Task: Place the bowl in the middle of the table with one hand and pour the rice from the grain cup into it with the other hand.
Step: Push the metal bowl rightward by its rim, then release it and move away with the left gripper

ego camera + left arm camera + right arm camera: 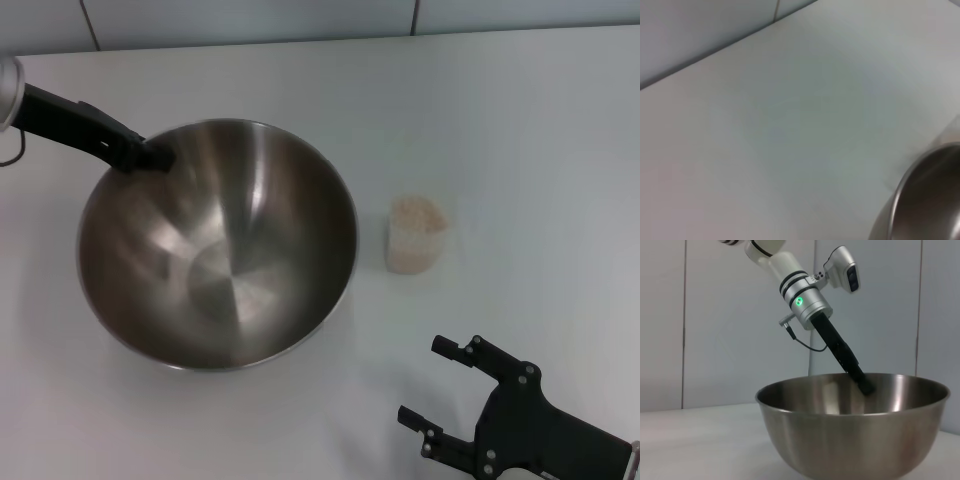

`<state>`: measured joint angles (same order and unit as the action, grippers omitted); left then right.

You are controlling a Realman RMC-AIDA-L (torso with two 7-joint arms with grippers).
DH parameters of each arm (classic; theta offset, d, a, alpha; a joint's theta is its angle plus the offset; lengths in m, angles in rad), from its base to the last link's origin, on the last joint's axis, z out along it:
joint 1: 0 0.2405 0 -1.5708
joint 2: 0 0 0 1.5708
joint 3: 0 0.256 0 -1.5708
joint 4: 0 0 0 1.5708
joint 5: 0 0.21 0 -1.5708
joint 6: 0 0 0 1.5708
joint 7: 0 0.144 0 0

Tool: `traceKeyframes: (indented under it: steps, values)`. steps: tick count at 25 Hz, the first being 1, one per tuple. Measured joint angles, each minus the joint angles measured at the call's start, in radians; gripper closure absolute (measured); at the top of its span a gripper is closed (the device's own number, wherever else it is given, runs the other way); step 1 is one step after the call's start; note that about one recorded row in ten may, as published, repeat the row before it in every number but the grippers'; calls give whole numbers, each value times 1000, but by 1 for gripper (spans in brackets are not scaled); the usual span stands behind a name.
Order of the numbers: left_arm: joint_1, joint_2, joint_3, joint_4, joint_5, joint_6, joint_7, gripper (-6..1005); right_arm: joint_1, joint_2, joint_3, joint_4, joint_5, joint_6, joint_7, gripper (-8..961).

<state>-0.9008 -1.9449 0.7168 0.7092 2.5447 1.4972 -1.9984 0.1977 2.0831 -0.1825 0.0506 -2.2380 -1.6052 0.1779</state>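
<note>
While left gripper (pixel 150 155) clamps bowl (pixel 218 245) rim, right gripper (pixel 440 385) gapes; no writing.

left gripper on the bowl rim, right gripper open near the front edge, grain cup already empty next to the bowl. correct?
Not quite: the grain cup is full of rice, as the head view shows. The rest holds: left gripper at the bowl rim, right gripper open.

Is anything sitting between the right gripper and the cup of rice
Nothing visible does. The right gripper hangs open near the table's front edge, and only bare table lies between it and the grain cup. The bowl, held at its far rim by the left gripper, stands off to the cup's left.
</note>
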Motion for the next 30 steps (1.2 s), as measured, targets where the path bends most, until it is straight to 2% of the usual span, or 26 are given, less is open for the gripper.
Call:
traceKeyframes:
  steps: [8, 13, 26, 30]
  values:
    - [0, -21, 13, -37, 3, -55, 26, 957, 2, 0, 0, 0, 0, -1, 0, 182]
    - [8, -22, 13, -37, 1, -97, 27, 958, 2, 0, 0, 0, 0, -2, -1, 180]
    - [9, -50, 51, -30, 3, -106, 38, 958, 3, 1, 0, 0, 0, -3, -2, 181]
    - [11, -61, 53, 3, 2, -119, 37, 939, 2, 2, 0, 0, -1, -3, -2, 180]
